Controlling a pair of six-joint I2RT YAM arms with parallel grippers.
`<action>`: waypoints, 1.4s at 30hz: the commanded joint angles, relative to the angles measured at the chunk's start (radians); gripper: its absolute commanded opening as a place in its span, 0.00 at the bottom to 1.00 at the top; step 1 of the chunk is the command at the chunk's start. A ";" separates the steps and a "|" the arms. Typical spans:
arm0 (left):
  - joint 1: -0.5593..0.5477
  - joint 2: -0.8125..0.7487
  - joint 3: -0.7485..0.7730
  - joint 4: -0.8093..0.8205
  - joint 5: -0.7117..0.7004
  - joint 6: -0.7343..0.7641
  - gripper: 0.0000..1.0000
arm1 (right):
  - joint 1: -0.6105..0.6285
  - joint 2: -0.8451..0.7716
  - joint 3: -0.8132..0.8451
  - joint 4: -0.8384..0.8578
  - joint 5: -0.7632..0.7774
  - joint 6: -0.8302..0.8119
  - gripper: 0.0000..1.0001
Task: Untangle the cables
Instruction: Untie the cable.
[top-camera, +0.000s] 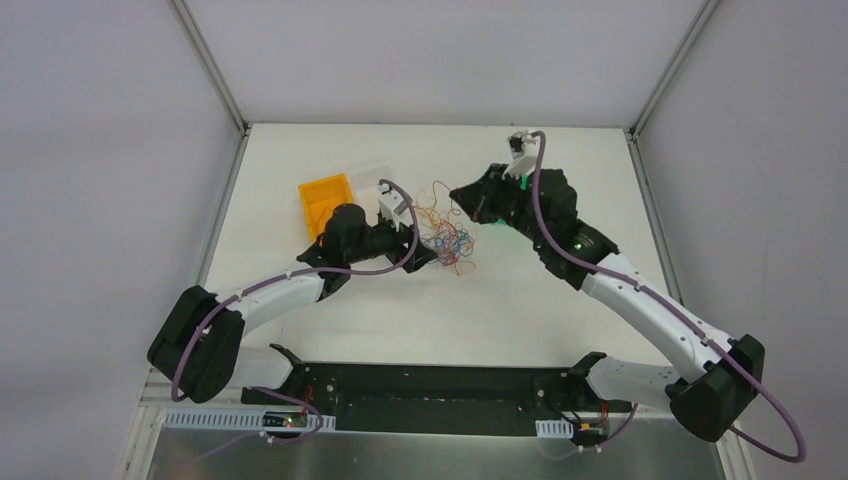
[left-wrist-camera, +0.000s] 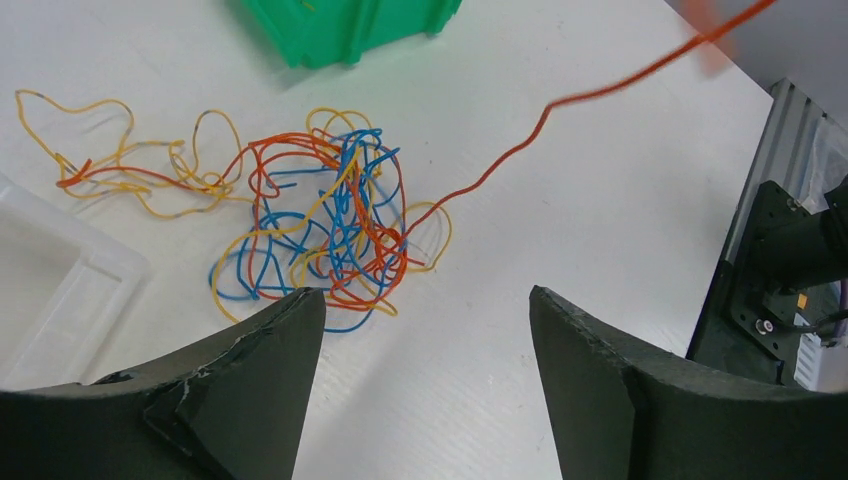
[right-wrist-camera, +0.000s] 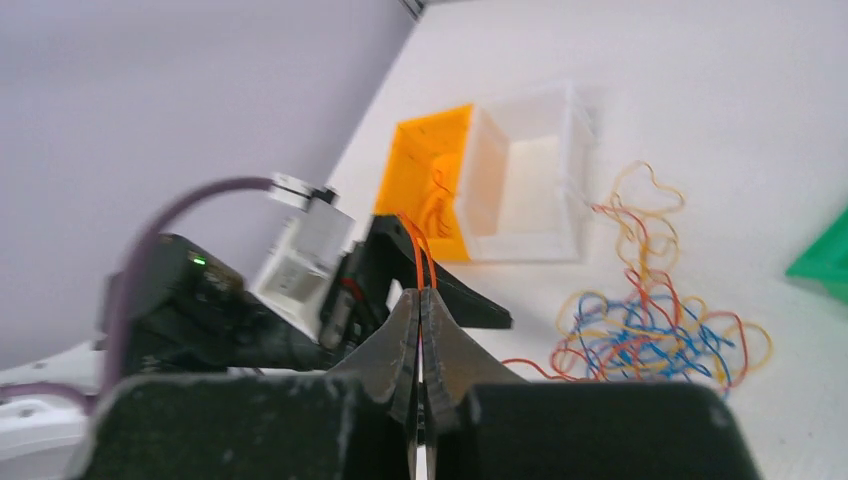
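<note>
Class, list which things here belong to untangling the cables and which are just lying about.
Job: cable tangle, orange strand running out of it, open left gripper, right gripper pinching that strand.
Lying about: orange bin, clear bin, green bin.

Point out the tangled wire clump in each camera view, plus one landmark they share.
Top external: wire clump mid-table, between the arms.
Left wrist: wire clump centre-left of the frame.
Right wrist: wire clump lower right; an orange strand is pinched in the shut right claw.
Shared landmark: white bin, in all three.
</note>
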 joint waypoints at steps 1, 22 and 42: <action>-0.007 -0.054 -0.005 0.066 0.014 0.025 0.77 | -0.002 -0.027 0.187 -0.145 -0.061 0.002 0.00; -0.028 0.036 -0.076 0.384 0.092 -0.034 0.75 | 0.022 0.023 0.258 -0.143 -0.132 0.122 0.00; -0.095 0.055 -0.055 0.387 0.152 0.020 0.00 | 0.078 0.025 0.255 -0.222 -0.167 0.104 0.25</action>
